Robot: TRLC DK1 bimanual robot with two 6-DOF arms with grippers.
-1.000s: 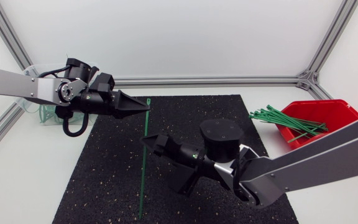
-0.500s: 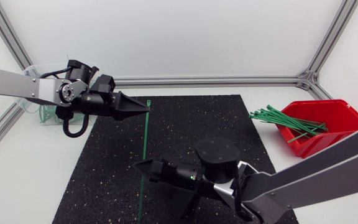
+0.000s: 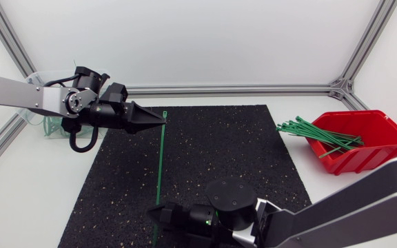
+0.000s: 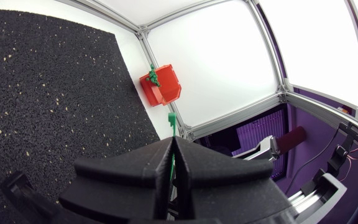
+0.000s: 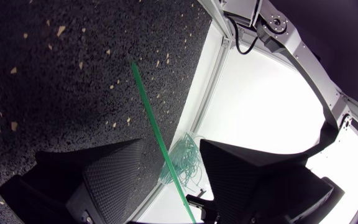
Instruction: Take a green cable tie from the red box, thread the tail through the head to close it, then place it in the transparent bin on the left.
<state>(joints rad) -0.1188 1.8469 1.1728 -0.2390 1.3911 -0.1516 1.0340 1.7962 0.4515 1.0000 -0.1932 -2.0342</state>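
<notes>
The transparent bin (image 3: pixel 36 118) stood at the far left with closed green loops inside. Just beside it, the left gripper (image 3: pixel 158 118) had its jaws pressed together on the head end of one green cable tie (image 3: pixel 160 165), the head poking out just past the fingertips. The tie ran straight from there over the black mat (image 3: pixel 212 151) towards the near edge. The right gripper (image 3: pixel 156 213) sat low at the tail end. The right wrist view showed its jaws apart, with the strap passing between them and touching neither. The red box (image 3: pixel 371 148) at the far right held the spare ties (image 3: pixel 319 134).

Assessment: the step in hand appeared to be seizing the tail. The right jaws should close squarely on the strap, close to the tip. A short free end should be left for threading. The left grip should stay firm, with the head's slot unobstructed.
</notes>
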